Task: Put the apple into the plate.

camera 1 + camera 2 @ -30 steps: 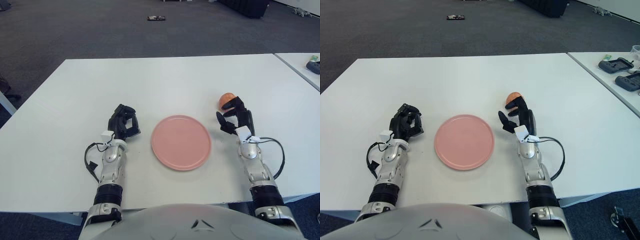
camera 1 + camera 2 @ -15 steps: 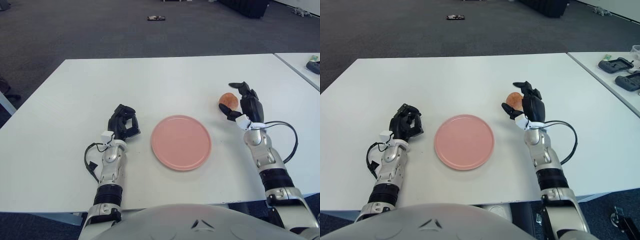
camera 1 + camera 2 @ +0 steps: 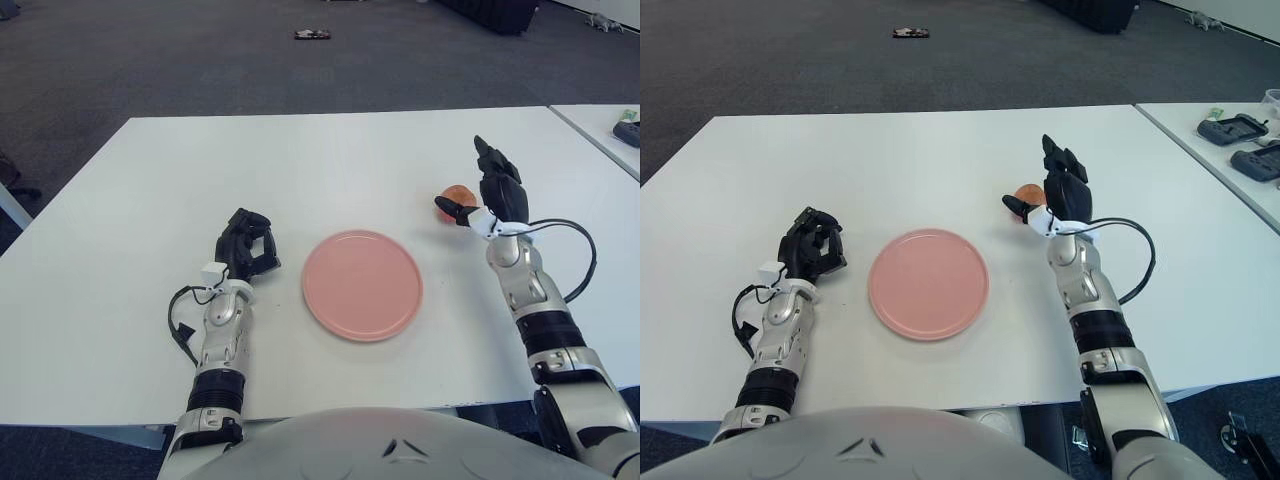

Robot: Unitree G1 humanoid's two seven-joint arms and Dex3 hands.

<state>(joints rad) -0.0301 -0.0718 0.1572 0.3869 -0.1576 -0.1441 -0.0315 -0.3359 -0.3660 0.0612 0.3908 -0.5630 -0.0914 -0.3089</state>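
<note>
A small reddish-orange apple (image 3: 458, 192) sits on the white table (image 3: 300, 170), right of the round pink plate (image 3: 361, 284). My right hand (image 3: 485, 195) is raised just right of the apple and over it, fingers stretched upward and thumb reaching across the apple's front; the hand hides part of the fruit. It is open and holds nothing. The pink plate (image 3: 928, 283) has nothing on it. My left hand (image 3: 245, 244) shows left of the plate with its fingers curled and nothing in them.
A second white table (image 3: 1230, 150) stands at the right with dark controllers (image 3: 1236, 130) on it. A small dark object (image 3: 312, 36) lies on the grey carpet far behind.
My right hand has moved forward and to the right, its fingers rising from curled beside the apple to pointing upward. The left hand and plate have stayed put.
</note>
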